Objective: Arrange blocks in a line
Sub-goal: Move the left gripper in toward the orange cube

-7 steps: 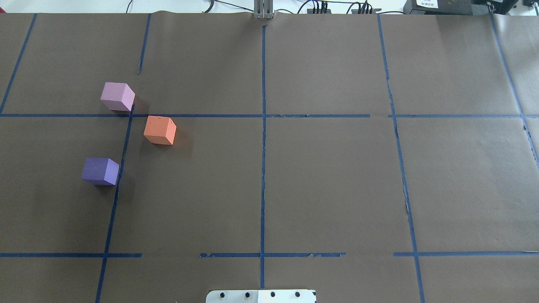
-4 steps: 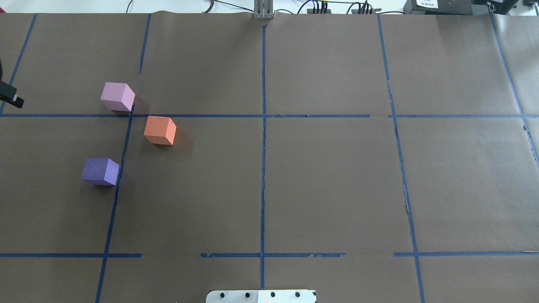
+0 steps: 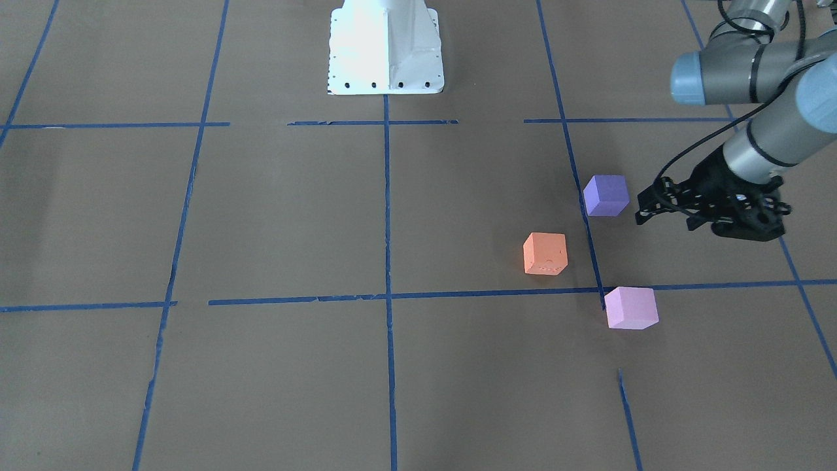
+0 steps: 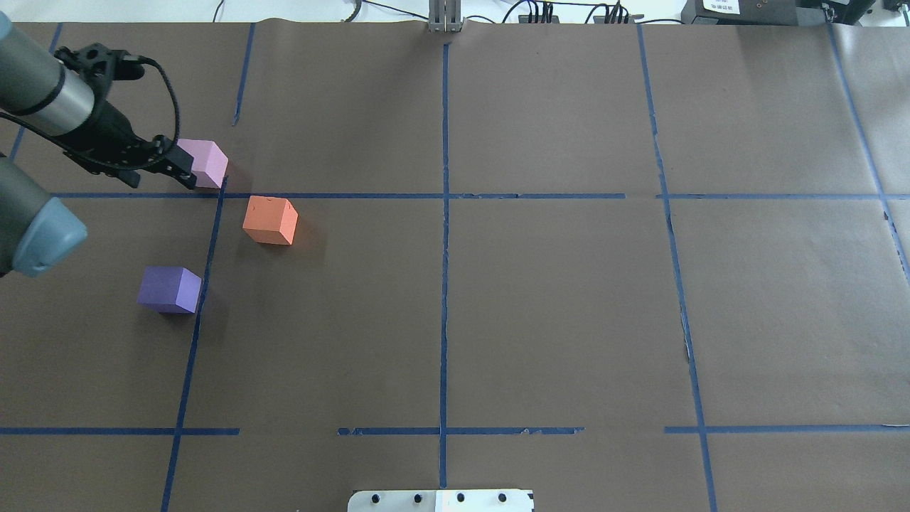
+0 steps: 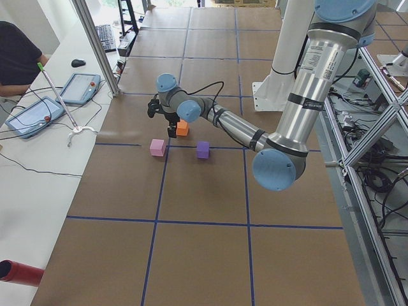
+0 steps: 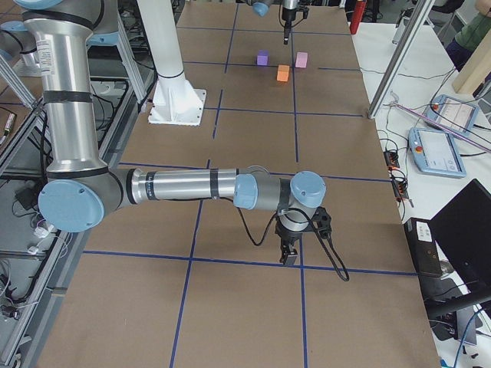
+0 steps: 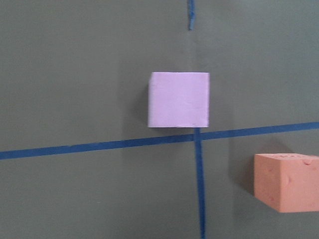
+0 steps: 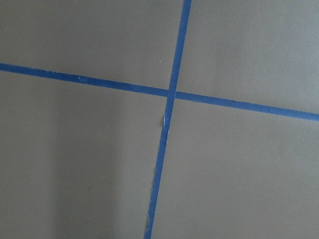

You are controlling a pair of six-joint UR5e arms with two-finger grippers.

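**Operator:** What is hidden from me here?

**Spotter:** Start nearest the robot. The white base (image 4: 441, 500) is cut off by the bottom edge of your overhead view. The right gripper (image 6: 290, 253) shows only from the table's right end, pointing down over a crossing of blue tape lines (image 8: 169, 94). From there you cannot tell how its fingers stand, and its wrist camera shows none of them. Farther out, the left gripper (image 4: 186, 175) covers the left edge of the pink-lilac block (image 4: 207, 161) from overhead. Its fingers are dark against its dark body, so you cannot tell how far apart they are. It has hold of no block.

**Operator:** And the blocks?

**Spotter:** You have three matte cubes of equal size, all lying on the brown paper (image 4: 569, 306) on the robot's left side, none touching another. Closest to the robot is the violet-blue block (image 4: 169, 289), just left of a tape line. Next comes the orange block (image 4: 270, 220), right of that line, with small marks on the face toward you. The left wrist view cuts it off at the right edge. Farthest is the pink-lilac one, just beyond a tape crossing.
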